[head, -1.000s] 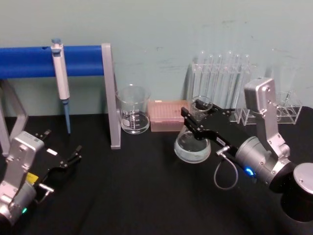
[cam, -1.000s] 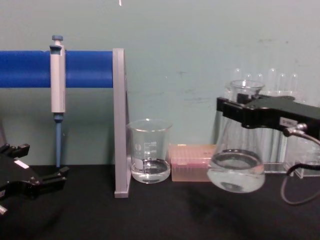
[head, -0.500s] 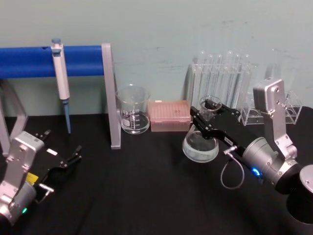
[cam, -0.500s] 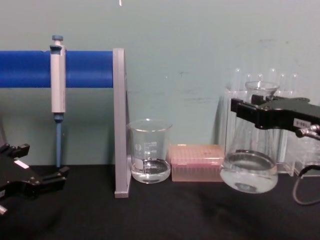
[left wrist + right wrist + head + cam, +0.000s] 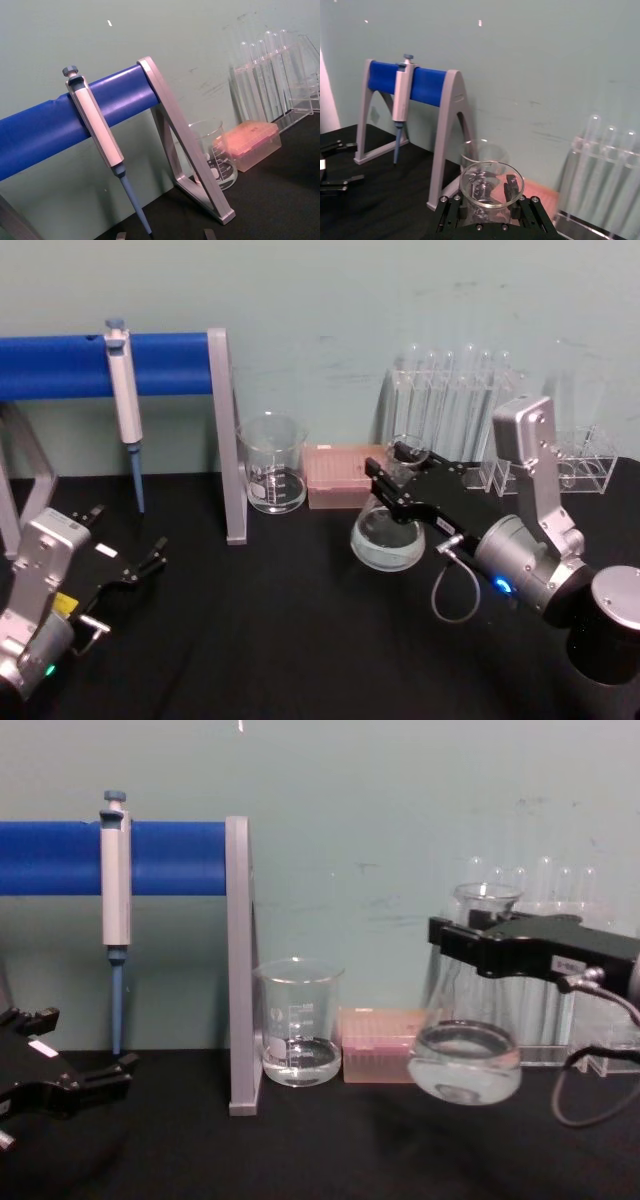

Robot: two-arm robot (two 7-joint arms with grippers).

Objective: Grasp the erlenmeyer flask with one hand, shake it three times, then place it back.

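The erlenmeyer flask [image 5: 388, 538] is clear glass with a little clear liquid in its wide base. It hangs slightly tilted above the black table, right of centre. My right gripper [image 5: 392, 470], black with a silver wrist and grey cable, is shut on its narrow neck. From the chest the flask [image 5: 465, 1065] floats off the table with the right gripper [image 5: 470, 942] clamped just under the flared mouth. The right wrist view looks down into the flask mouth [image 5: 470, 182] between the fingers [image 5: 511, 189]. My left gripper [image 5: 130, 530] rests open at the table's left.
A glass beaker [image 5: 272, 475] and a pink tip box [image 5: 343, 475] stand just left of and behind the flask. Clear test tube racks [image 5: 450, 410] line the wall behind it. A blue pipette stand [image 5: 120, 365] with a hanging pipette [image 5: 124, 405] fills the back left.
The right gripper swung the flask to the right half a second ago and has now carried it back left, still off the table. The left arm has not moved.
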